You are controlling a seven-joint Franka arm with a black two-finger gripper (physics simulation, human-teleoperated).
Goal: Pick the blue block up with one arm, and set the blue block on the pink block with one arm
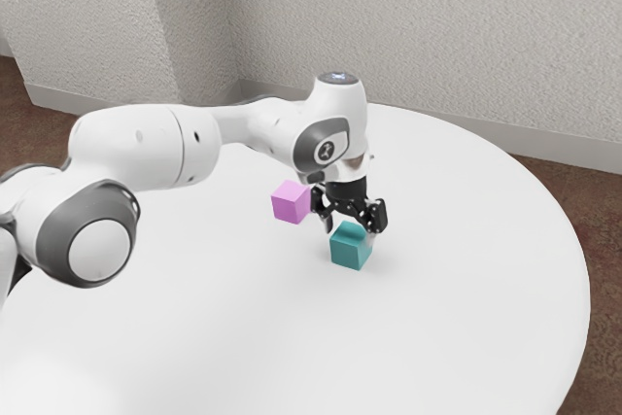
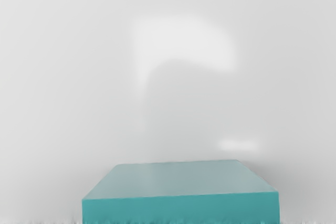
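Round white table: surface bears two blocks. Teal-blue cube block rests flat on the table near its middle; in the wrist view it lies directly under the hand. Black two-finger gripper is poised just over its top, fingers spread about block-wide, nothing gripped. Beyond, near but apart, sits the pink cube block. White arm enters from the exterior view's left.
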